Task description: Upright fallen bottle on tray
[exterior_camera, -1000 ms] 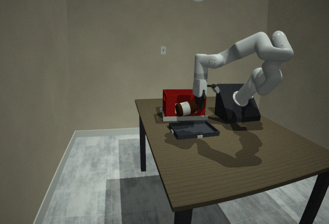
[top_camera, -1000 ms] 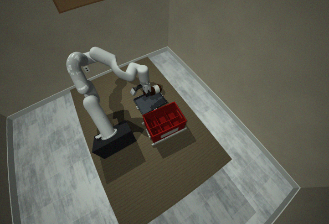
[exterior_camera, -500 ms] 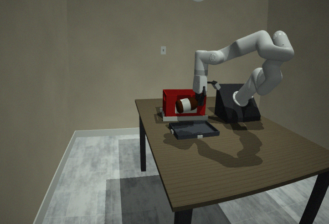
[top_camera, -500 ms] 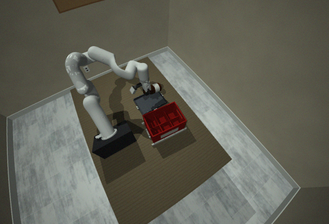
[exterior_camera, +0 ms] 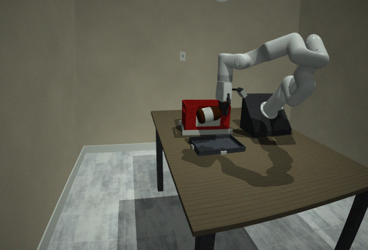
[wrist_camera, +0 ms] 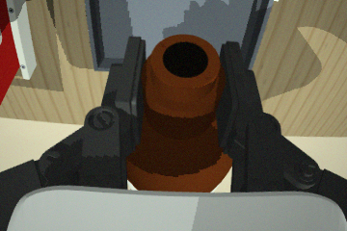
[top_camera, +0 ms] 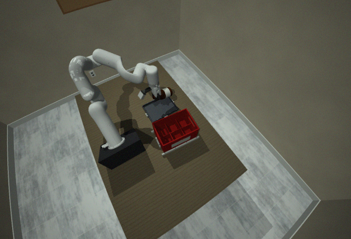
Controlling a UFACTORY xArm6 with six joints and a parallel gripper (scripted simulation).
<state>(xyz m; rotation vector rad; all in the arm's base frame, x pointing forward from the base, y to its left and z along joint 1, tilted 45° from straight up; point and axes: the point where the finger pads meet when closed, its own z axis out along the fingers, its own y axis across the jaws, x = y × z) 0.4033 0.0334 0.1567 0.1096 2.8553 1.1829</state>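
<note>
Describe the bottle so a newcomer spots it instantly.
Find the red crate on the table. Beside it lies a dark tray. Above that, the tool grips the bottle by its neck: brown, white-labelled, held sideways off the tray.

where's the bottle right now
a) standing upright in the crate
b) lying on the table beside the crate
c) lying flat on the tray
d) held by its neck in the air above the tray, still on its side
d: the gripper is shut on the neck of the bottle, which hangs roughly horizontal above the tray without touching it, in front of the crate.
</note>
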